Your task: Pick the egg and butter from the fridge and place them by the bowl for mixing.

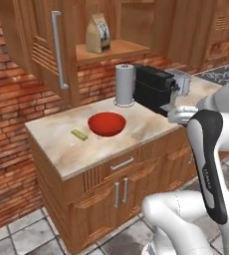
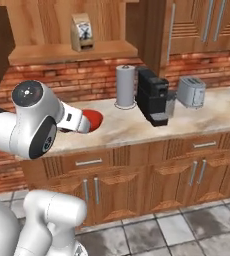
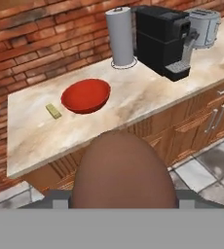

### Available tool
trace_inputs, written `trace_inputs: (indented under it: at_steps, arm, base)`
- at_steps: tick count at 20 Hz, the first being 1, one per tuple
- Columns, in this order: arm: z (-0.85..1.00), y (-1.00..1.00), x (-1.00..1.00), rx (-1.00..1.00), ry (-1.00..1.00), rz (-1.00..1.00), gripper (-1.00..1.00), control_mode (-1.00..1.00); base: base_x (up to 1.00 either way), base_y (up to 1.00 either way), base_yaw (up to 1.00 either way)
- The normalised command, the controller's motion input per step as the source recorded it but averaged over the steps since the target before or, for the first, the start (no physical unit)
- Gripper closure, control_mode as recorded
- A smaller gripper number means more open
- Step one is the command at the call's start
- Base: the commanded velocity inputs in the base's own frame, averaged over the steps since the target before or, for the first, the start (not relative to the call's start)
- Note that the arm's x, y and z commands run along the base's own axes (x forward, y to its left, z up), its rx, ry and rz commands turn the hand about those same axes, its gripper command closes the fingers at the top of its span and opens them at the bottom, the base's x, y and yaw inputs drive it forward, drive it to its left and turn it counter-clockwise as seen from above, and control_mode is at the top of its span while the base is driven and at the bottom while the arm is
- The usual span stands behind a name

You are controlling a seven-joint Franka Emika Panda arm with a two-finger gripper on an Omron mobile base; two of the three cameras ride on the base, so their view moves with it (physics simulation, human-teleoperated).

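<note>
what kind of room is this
A kitchen, rendered rather than real. A marble-look counter on wooden cabinets runs along a brick wall and carries a coffee machine, a toaster and a paper towel roll, with a red bowl and a butter stick beside it.

The left base view looks from behind the arm, forward and down at the desk (image 1: 136,130) end. The right base view faces the same desk from farther right, wider. The hand view looks down on it from the front, with the egg (image 3: 122,170) very near. All share the bowl (image 1: 106,123).
</note>
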Motion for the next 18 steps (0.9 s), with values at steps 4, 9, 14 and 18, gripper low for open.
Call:
trace_inputs:
  at_steps: [4, 9, 14, 18]
  arm:
    - [0.0, 0.0, 0.0, 0.0, 0.0, 0.0, 1.0, 1.0]
    - [0.0, 0.0, 0.0, 0.0, 0.0, 0.0, 1.0, 1.0]
    - [0.0, 0.0, 0.0, 0.0, 0.0, 0.0, 1.0, 1.0]
    - [0.0, 0.0, 0.0, 0.0, 0.0, 0.0, 1.0, 1.0]
  base:
    - [0.69, -0.18, 0.36]
    - [0.69, -0.18, 0.37]
    - [0.63, -0.27, 0.32]
    - [0.5, -0.41, 0.2]
